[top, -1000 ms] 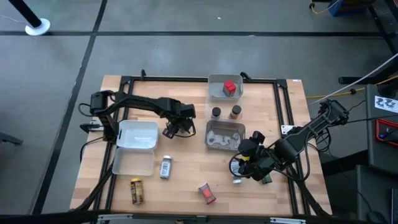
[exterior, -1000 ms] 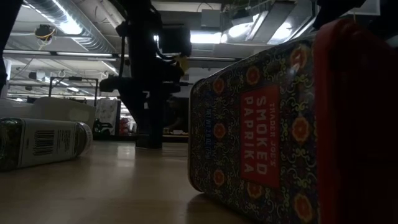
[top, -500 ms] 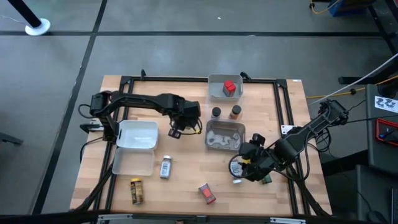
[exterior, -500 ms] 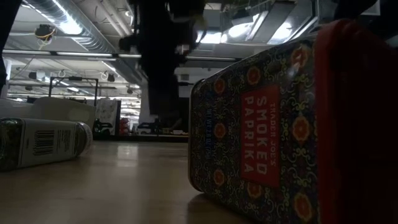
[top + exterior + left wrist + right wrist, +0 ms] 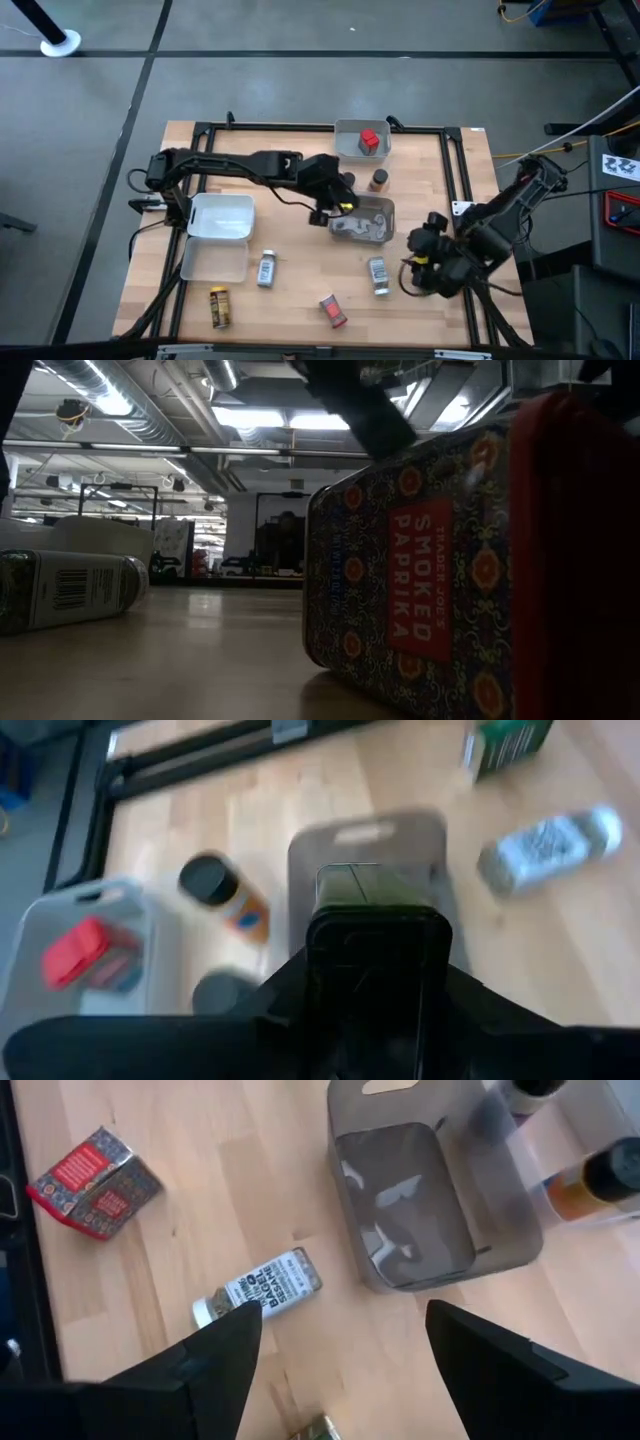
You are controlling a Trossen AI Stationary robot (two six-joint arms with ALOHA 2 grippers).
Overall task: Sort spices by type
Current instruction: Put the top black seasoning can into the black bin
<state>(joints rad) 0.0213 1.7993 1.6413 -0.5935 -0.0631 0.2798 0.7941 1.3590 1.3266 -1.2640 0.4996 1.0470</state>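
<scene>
My left gripper hangs over the left edge of the grey tray, shut on a dark-green tin. My right gripper is open near the table's right edge and holds nothing. A silver-grey jar lies on its side to its left, also in the right wrist view. Another silver-grey jar, a yellow jar and a red box lie near the front edge. A second red box sits in the far clear tray. An orange-brown jar stands beside the grey tray. My left gripper pinches the dark-green tin between its two fingers, which stand on its two opposite side faces. The tin is lifted clear above the grey tray. The gripper's own body hides how far back the tin reaches.
Two white trays sit at the table's left. Another green tin lies by the right arm. A black frame runs round the table. In the low view the paprika box fills the right side.
My left gripper has travelled toward the table's right edge, from beside the white tray to over the grey tray's left edge. My right gripper has drawn back toward the right edge, and the silver-grey jar now lies uncovered on the wood.
</scene>
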